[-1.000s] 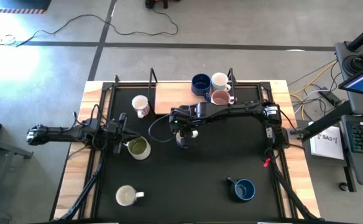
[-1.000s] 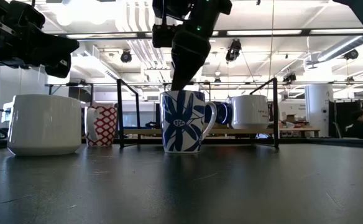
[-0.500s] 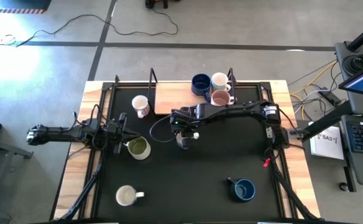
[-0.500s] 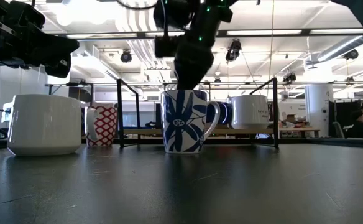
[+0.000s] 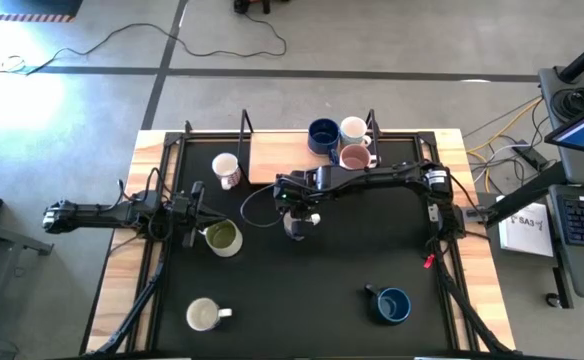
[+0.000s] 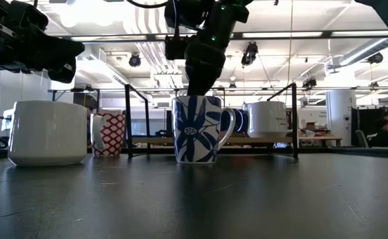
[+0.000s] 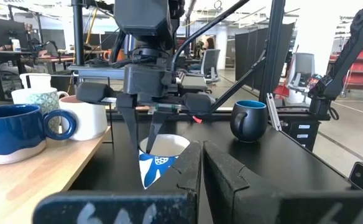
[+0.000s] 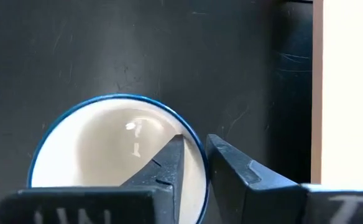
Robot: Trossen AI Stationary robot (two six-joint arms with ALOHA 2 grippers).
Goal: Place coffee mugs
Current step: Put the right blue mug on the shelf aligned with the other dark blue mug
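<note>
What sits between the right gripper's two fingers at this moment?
The rim of the blue-flowered mug: in the right wrist view one finger of the right gripper is inside the cup, the other outside, straddling its wall.

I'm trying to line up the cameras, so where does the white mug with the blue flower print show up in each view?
High: blue-flower mug mid-table, under the right gripper.
Low: centre, gripper above.
Left wrist: low centre, behind this arm's fingers.
Right wrist: seen from above, rim between the fingers.
Shared landmark: the right gripper straddling its rim.
</note>
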